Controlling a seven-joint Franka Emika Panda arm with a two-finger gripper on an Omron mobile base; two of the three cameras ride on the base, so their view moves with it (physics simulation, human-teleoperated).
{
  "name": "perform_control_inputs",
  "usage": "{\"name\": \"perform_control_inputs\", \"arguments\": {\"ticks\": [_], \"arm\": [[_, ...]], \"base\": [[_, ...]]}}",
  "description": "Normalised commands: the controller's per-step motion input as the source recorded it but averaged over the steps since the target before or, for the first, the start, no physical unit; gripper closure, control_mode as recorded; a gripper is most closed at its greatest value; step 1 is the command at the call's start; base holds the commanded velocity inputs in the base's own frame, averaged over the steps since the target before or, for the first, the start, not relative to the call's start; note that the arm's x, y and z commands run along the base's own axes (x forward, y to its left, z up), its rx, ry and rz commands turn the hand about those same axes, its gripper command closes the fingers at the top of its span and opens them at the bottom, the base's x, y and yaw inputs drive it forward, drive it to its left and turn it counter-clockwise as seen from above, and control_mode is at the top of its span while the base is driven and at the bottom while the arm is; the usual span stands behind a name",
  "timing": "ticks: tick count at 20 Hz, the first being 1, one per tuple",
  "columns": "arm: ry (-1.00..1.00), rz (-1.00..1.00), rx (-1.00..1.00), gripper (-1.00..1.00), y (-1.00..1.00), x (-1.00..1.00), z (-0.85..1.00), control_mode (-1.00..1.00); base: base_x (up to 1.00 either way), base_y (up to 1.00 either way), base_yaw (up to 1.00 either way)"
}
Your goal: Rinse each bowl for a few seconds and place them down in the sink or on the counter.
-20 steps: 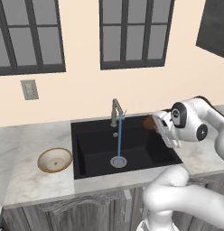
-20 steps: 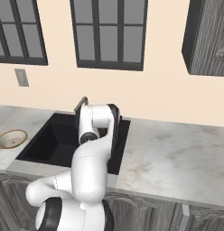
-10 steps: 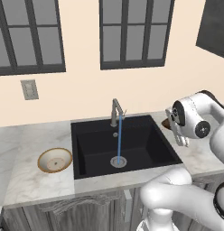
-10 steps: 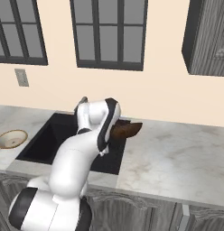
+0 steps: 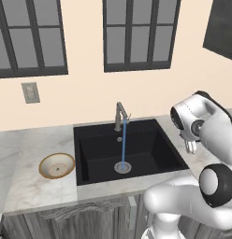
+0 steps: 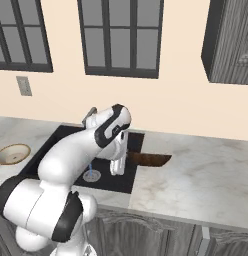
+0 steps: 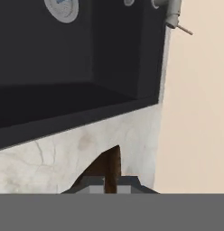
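The dark brown bowl [image 6: 150, 159] lies low over the counter [image 6: 196, 175] just right of the sink [image 6: 66, 145]; whether it touches the slab I cannot tell. My gripper [image 6: 119, 167] hangs at the bowl's left edge, shut on its rim. In the hand view the brown rim [image 7: 109, 164] sits pinched in the gripper [image 7: 110, 185], with the sink's black wall [image 7: 64, 81] beyond. The tan-rimmed bowl [image 5: 56, 165] rests on the counter left of the sink [image 5: 136, 140]. In the left base view the gripper [image 5: 190, 146] is at the sink's right edge.
The grey tap [image 5: 120, 115] runs a thin blue stream [image 5: 124, 147] onto the silver drain [image 5: 122, 167]. A wall with dark windows backs the counter, with a switch plate [image 5: 30, 92] at left. A dark cabinet [image 6: 231, 40] hangs at upper right.
The arm has swung right, carrying the dark brown bowl from beside the tap out over the counter right of the sink. The grip has stayed shut.
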Motion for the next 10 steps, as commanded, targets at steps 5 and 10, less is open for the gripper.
{"name": "perform_control_inputs", "arguments": {"ticks": [5,10], "arm": [[0.13,-0.22,0.15,1.00,-0.67,0.00,-0.37,-1.00],[0.11,-0.13,0.23,1.00,-0.91,0.00,-0.47,-1.00]], "base": [[0.00,0.00,0.00],[0.00,0.00,0.00]]}}
